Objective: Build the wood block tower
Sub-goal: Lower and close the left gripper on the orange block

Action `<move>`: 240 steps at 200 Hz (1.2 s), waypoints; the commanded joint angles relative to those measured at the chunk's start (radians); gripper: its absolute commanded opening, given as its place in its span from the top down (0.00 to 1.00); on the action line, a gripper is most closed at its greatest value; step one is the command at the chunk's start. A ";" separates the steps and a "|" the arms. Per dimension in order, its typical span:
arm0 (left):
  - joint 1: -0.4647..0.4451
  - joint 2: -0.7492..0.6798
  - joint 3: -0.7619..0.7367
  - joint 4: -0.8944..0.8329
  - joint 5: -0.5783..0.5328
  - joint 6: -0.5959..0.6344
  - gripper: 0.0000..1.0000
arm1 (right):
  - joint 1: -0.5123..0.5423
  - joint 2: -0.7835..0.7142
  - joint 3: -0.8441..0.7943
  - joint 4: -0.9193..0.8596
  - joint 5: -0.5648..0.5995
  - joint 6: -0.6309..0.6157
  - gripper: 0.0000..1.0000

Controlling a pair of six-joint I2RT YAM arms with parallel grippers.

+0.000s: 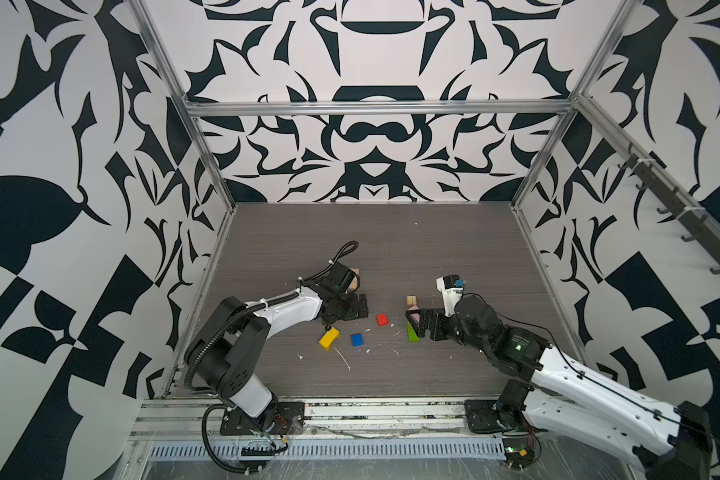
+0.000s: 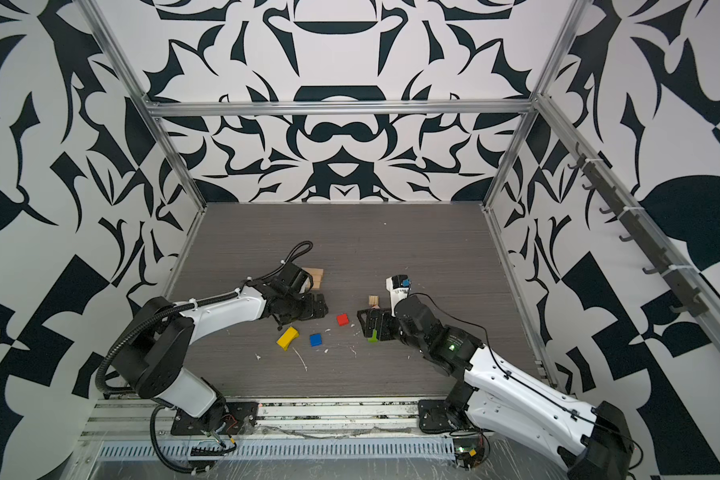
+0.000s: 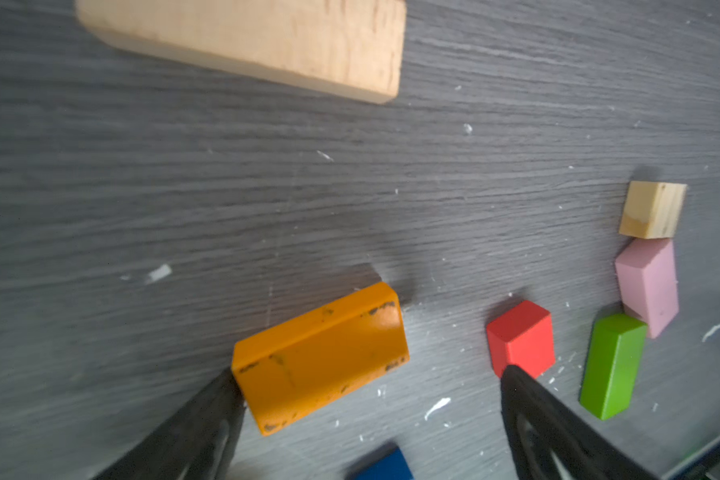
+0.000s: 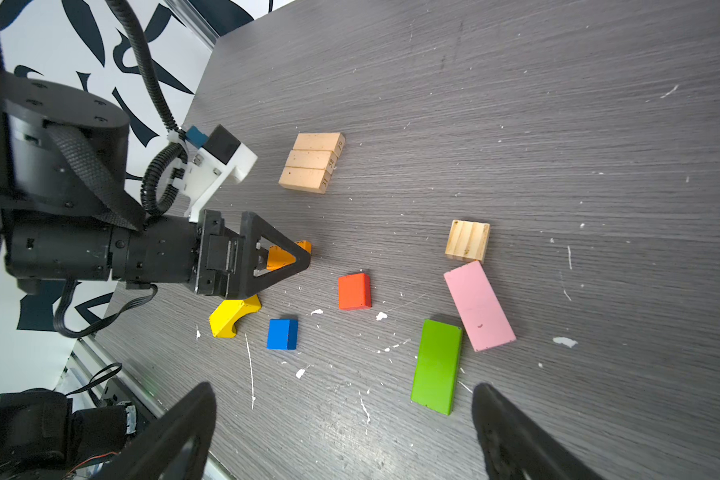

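Straddles orange block (image 3: pixel 321 357) with left claw (image 3: pixel 371 372) released — lined up for pickup toward far tan planks (image 4: pixel 312 162). Poises right claw (image 4: pixel 344 388), released, by green block (image 4: pixel 437 365).

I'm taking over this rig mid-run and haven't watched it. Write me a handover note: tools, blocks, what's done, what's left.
Left tool: open around the orange block, not closed on it.
Right tool: open, empty, near the green block.
Blocks: three tan planks lie side by side; tan cube, pink block, red block, blue block and yellow block lie loose on the table.
Done: nothing stacked yet.
Left: all the stacking, probably orange onto the planks first.
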 commanded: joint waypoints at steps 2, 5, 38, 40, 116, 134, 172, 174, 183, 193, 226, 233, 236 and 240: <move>-0.020 0.003 -0.037 -0.005 0.049 -0.052 0.02 | 0.004 -0.006 -0.005 0.033 0.014 0.003 0.01; -0.023 0.003 -0.036 -0.002 0.052 -0.055 0.02 | 0.004 -0.005 -0.005 0.033 0.014 0.003 0.01; -0.050 0.021 -0.026 0.013 0.081 -0.082 0.02 | 0.004 -0.002 0.001 0.032 0.011 0.001 0.01; -0.052 0.022 -0.027 0.016 0.084 -0.083 0.02 | 0.003 -0.002 0.000 0.032 0.011 0.002 0.01; -0.085 -0.028 0.050 -0.101 0.037 -0.036 0.03 | 0.004 -0.002 0.006 0.026 0.017 -0.004 0.01; -0.085 -0.044 0.090 -0.180 -0.001 0.021 0.03 | 0.004 -0.007 0.006 0.025 0.019 -0.004 0.01; -0.085 -0.055 0.145 -0.280 -0.110 0.165 0.02 | 0.004 -0.019 -0.005 0.024 0.024 -0.001 0.01; -0.085 -0.055 0.148 -0.281 -0.112 0.174 0.02 | 0.004 -0.020 -0.006 0.025 0.024 0.001 0.01; -0.085 -0.052 0.159 -0.290 -0.133 0.212 0.02 | 0.004 -0.021 -0.007 0.026 0.026 0.001 0.01; -0.085 -0.046 0.171 -0.293 -0.144 0.259 0.03 | 0.004 -0.021 -0.008 0.025 0.025 0.001 0.01; -0.085 0.000 0.191 -0.274 -0.206 0.393 0.08 | 0.004 -0.023 -0.005 0.020 0.024 0.001 0.01; -0.085 0.016 0.200 -0.274 -0.215 0.418 0.08 | 0.004 -0.025 -0.005 0.017 0.026 0.002 0.01; -0.085 0.022 0.205 -0.274 -0.216 0.429 0.08 | 0.003 -0.027 -0.005 0.015 0.027 0.002 0.01; -0.085 0.029 0.207 -0.273 -0.216 0.445 0.08 | 0.004 -0.028 -0.005 0.013 0.028 0.001 0.01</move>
